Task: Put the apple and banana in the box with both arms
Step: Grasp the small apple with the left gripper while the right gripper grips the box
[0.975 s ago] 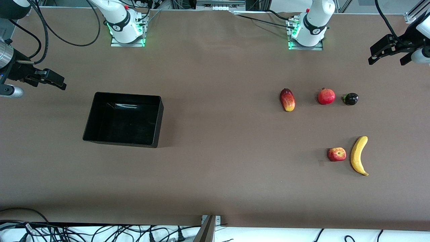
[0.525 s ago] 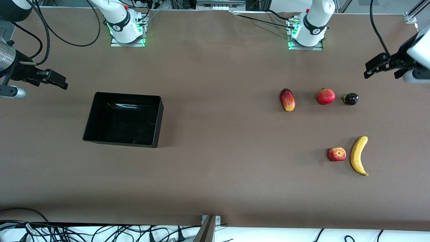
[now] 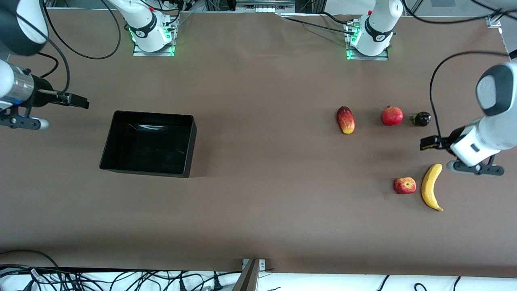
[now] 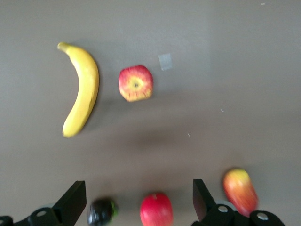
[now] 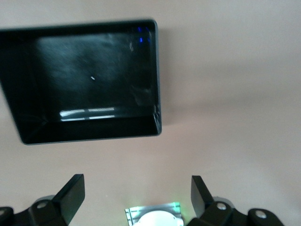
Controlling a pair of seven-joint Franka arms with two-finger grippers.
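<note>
The banana [image 3: 431,186] and apple [image 3: 404,185] lie untouched well below the open, empty left gripper [image 3: 429,142], which has swung down over them for the first pick, while the open right gripper [image 3: 76,100] moves high up beside the empty box [image 3: 190,147].

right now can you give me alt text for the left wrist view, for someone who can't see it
The left gripper, open and empty, hangs over a brown table with a yellow banana lying beside a small red-and-yellow apple. Closer to the fingers sit a dark round fruit, a red round fruit and a red-and-yellow oval fruit.
</note>
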